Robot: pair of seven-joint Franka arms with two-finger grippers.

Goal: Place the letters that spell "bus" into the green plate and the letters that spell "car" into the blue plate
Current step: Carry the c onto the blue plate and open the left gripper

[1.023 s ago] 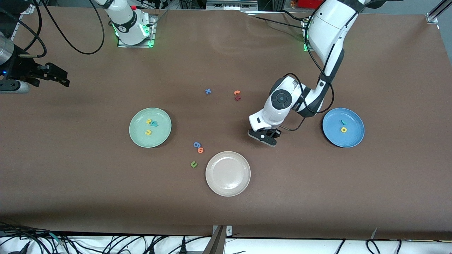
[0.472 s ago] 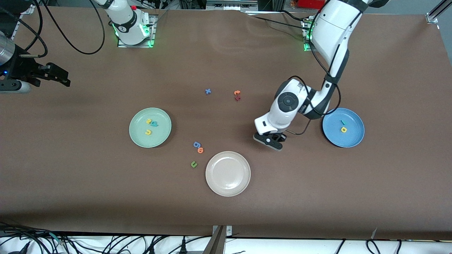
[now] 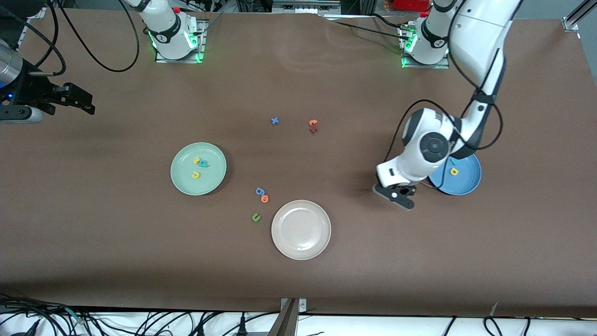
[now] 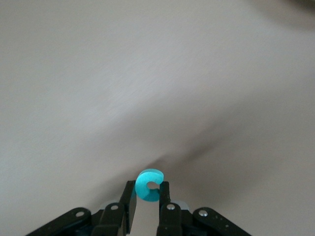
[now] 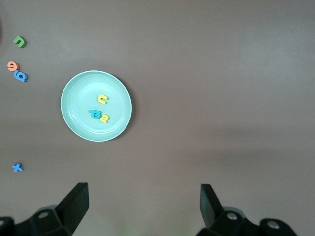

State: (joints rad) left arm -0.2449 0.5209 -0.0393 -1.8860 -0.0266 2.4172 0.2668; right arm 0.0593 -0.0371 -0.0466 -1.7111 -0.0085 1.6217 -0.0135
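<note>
The right gripper [image 5: 142, 206] waits off at its end of the brown surface [image 3: 116, 261], fingers spread wide and empty, with the pale mint-green round plate [image 3: 179, 182] carrying its three foam letters. The left gripper [image 4: 147, 204] hangs over bare surface just beside the bright blue round plate [image 3: 466, 184], fingers narrowed and pinching the teal open-curl foam c [image 4: 148, 185]. That plate lies toward the left arm's end from the held letter, so I judge a short carry that way comes next.

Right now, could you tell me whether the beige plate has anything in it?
Empty. The beige plate shows only its bare surface in the front view; the nearest loose letter, the green u, lies on the table beside it.
</note>
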